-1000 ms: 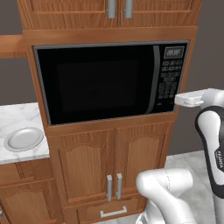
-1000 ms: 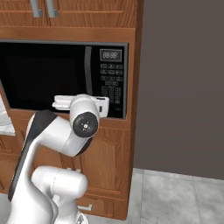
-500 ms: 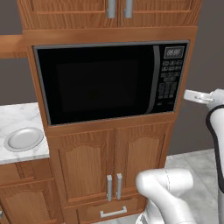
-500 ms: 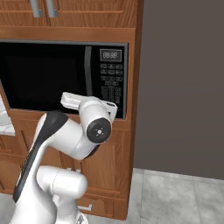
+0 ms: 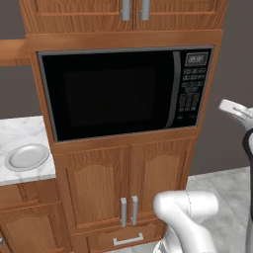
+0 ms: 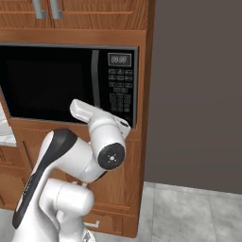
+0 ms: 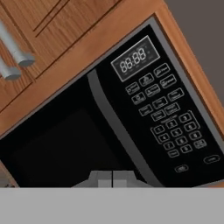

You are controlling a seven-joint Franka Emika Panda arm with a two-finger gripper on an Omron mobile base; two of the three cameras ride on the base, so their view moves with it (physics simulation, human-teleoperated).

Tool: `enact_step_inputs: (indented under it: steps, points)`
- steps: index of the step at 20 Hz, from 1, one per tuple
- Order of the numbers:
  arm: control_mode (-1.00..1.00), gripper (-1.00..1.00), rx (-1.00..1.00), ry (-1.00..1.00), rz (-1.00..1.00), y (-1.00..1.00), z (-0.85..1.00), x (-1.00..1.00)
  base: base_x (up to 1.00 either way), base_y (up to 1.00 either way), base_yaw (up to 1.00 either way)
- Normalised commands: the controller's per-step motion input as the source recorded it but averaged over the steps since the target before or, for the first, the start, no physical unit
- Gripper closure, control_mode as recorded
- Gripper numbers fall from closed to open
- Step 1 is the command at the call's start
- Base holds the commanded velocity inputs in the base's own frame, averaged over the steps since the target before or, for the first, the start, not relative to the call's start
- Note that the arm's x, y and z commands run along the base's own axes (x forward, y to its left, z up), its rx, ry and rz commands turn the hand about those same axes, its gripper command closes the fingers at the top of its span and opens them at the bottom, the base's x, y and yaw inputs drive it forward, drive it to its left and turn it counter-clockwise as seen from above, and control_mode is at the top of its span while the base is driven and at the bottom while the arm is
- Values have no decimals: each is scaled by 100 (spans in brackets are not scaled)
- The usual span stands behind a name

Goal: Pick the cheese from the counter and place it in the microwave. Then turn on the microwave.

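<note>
The black microwave (image 5: 123, 94) sits built into the wooden cabinet wall, its dark glass door closed and its curved handle (image 5: 173, 89) beside the button panel (image 5: 191, 91). In the hand view the microwave (image 7: 131, 118) appears tilted, with display and buttons (image 7: 168, 118) at the right. My gripper (image 7: 112, 178) is shut with nothing between its fingers. From the left base view the gripper (image 5: 223, 105) hangs in the air right of the panel, apart from it. The gripper (image 6: 75, 108) points toward the microwave front. The cheese is out of view.
A round grey plate (image 5: 25, 156) lies on the white marble counter (image 5: 20, 129) at the left. Wooden cabinet doors with silver handles (image 5: 127, 211) stand below the microwave, more doors above it. A grey wall and tiled floor (image 6: 198, 212) lie to the right.
My hand has drawn back from the microwave's button panel, toward the right edge of the left base view. The gripper stays shut and the door stays closed.
</note>
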Motion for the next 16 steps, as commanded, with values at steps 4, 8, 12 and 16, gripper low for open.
enact_step_inputs:
  steps: [4, 8, 12, 16]
  points:
    - [-100, 100, 18, 2, -4, -9, 0, -15, 0, 0, 0]
    - [-100, 100, 16, 6, -5, -4, 1, -13, 0, 0, 0]
    - [-100, 100, 15, 10, -5, -3, 3, -11, 0, 0, 0]
    - [-100, 100, 16, 11, -5, -6, 1, -11, 0, 0, 0]
